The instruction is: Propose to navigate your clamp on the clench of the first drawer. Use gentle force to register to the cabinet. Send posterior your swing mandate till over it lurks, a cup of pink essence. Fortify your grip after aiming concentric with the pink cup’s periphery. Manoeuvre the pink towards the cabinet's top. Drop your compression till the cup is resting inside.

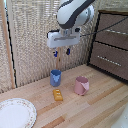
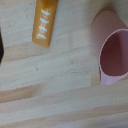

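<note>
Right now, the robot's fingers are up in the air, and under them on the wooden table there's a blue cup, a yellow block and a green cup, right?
Almost. The second cup is pink, not green: the exterior view shows the pink cup beside the blue cup and the yellow block. The rest holds: the fingers hang in the air above the wooden table.

The arm was bulky and white, with rounded glossy shells and a dark grey band curving across its upper joint. Below sat a boxy white wrist block. The clamp (image 1: pixel 61 52) was small and dark, its two short fingers (image 1: pixel 68 51) tipped in blue. A thin dark cable ran off the arm.
</note>
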Controlling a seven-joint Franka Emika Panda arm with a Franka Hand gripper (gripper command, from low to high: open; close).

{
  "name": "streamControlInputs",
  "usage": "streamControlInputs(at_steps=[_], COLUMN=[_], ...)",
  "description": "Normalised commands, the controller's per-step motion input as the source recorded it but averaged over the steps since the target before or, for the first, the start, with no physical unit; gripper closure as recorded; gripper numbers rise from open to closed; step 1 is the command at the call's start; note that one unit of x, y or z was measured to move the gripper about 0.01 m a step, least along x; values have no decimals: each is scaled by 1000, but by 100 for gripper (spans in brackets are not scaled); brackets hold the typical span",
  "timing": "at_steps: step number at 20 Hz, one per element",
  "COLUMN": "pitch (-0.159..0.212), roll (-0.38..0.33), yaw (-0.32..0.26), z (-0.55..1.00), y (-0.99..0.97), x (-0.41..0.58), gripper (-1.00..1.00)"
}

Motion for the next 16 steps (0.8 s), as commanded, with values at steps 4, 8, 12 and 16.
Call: streamControlInputs(at_steps=[4, 8, 12, 16], pitch=[0, 1, 0, -14], roll=[-122, -118, -184, -325], yaw=[54, 52, 86, 123], z=[684, 869, 624, 106], y=[106, -62, -151, -210], x=[-6, 0, -1, -33], gripper=[-100, -100, -100, -100])
